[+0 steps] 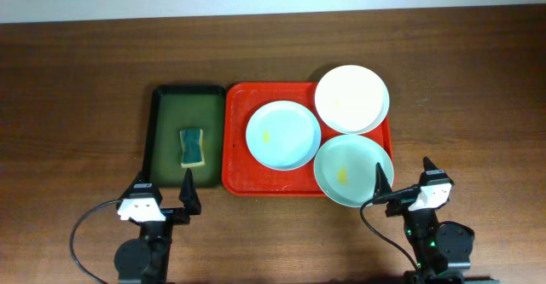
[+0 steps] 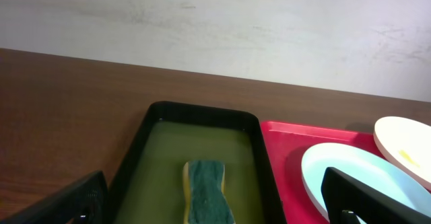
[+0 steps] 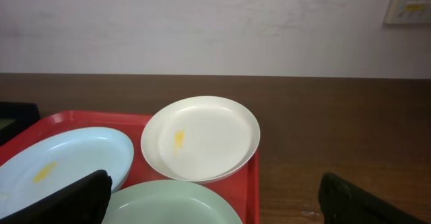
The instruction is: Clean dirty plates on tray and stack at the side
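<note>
From above, the brown bench (image 1: 77,71) carries a red tray (image 1: 256,180) in the middle and, touching its left side, a narrower dark green tray (image 1: 162,96). A sponge (image 1: 193,146) with a green top lies inside the dark green tray, toward the near end. Three plates are on the red tray. The blue plate (image 1: 283,135) lies flat in the left half. The white plate (image 1: 351,99) is at the far right corner and goes a little over the rim. The green plate (image 1: 353,170) is at the near right corner, also over the rim, and its far edge lies under the white plate. Each plate has a small yellow smear. The left claw (image 1: 165,190) is near the dark green tray's near edge, with its two fingers spread wide and nothing between them. The right claw (image 1: 404,180) is just beside the green plate's near right edge, also spread wide and empty.

In the left wrist view, both black fingers (image 2: 67,204) stand far apart at the bottom corners. Between them I see the sponge on the green tray's bottom, and to the right the red tray with the blue plate and the white plate.

In the right wrist view, the fingers (image 3: 370,200) are again wide apart. The white plate is in the middle and rests on the rim of the green plate, which is nearest. The blue plate is to the left.
</note>
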